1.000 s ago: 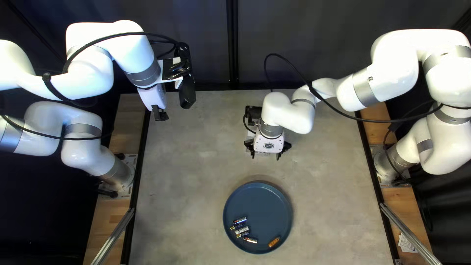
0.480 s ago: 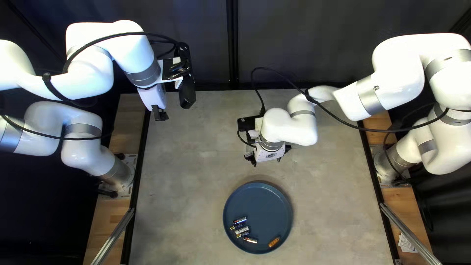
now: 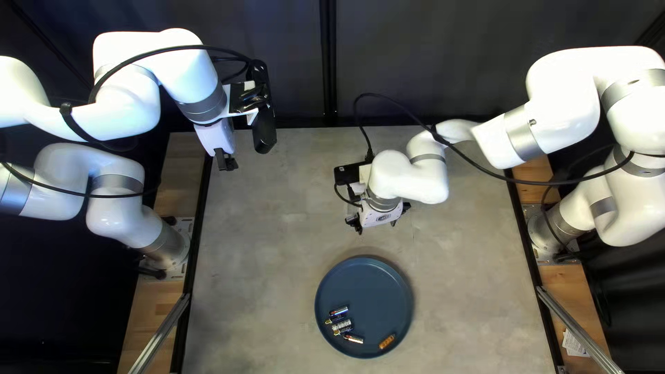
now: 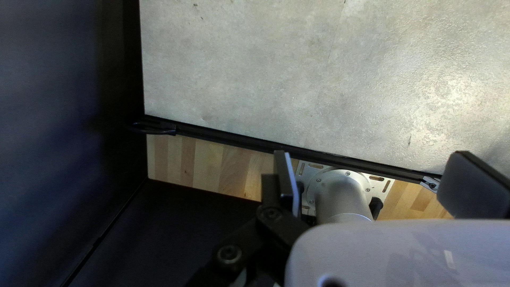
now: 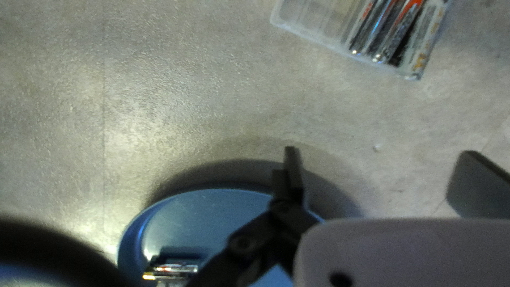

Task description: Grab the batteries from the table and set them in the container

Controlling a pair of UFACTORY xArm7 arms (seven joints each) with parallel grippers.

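At the back left of the top left view hangs my left gripper [image 3: 225, 163]. My right gripper [image 3: 377, 224] is over the table, beyond the blue plate [image 3: 364, 291]. Several batteries [image 3: 341, 325] lie at the plate's left part, with an orange battery [image 3: 387, 341] apart from them. In the left wrist view my left gripper [image 4: 373, 154] is open, nothing between its fingers. In the right wrist view my right gripper [image 5: 380, 151] is open and empty. Ahead of it lies a clear plastic case [image 5: 316, 21] with batteries [image 5: 390, 26] at one side. The top left view hides this case.
Wooden strips [image 3: 156, 305] and black rails border the table's sides, with metal bars [image 3: 163, 332] near the front corners. My left arm's base [image 4: 342, 196] shows beyond its gripper in the left wrist view. Dark curtain [image 3: 415, 62] stands behind the table.
My right gripper has turned and shifted slightly toward the near edge, its wrist camera swinging left and nearer; it has barely moved in the last half second. My left arm has stayed still.
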